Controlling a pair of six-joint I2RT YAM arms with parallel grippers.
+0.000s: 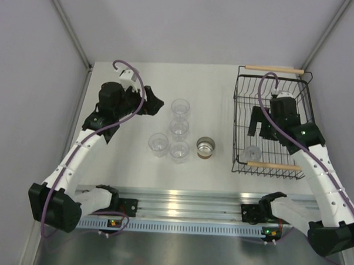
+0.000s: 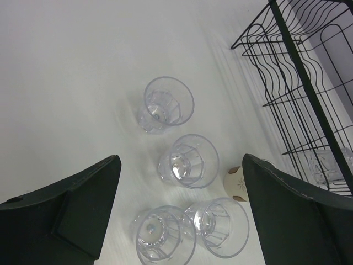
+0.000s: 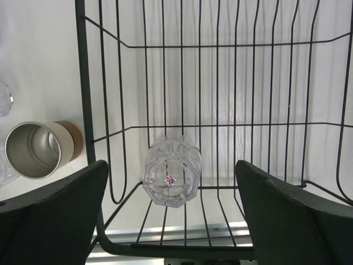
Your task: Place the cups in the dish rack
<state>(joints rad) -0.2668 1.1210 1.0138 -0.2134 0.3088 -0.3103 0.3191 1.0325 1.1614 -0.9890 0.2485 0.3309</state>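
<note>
Nearest, my left gripper (image 1: 153, 103): fingers spread wide, grasping nothing, beside four clear plastic tumblers (image 1: 178, 128) clustered on the white table (image 1: 214, 93). My right gripper (image 1: 257, 125): spread wide, empty, over the black wire dish rack (image 1: 236, 111) with wooden bar handles. One clear tumbler (image 3: 171, 179) sits inside its near end. Short silver-lined tan cup (image 1: 206, 147): on the table between cluster and rack.

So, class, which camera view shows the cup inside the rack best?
Right wrist: the cup is close and sharp, seen from above on the rack floor. Top view shows it small in the rack's near-left corner. Left wrist catches only a faint glimpse through the rack, at frame edge.
</note>
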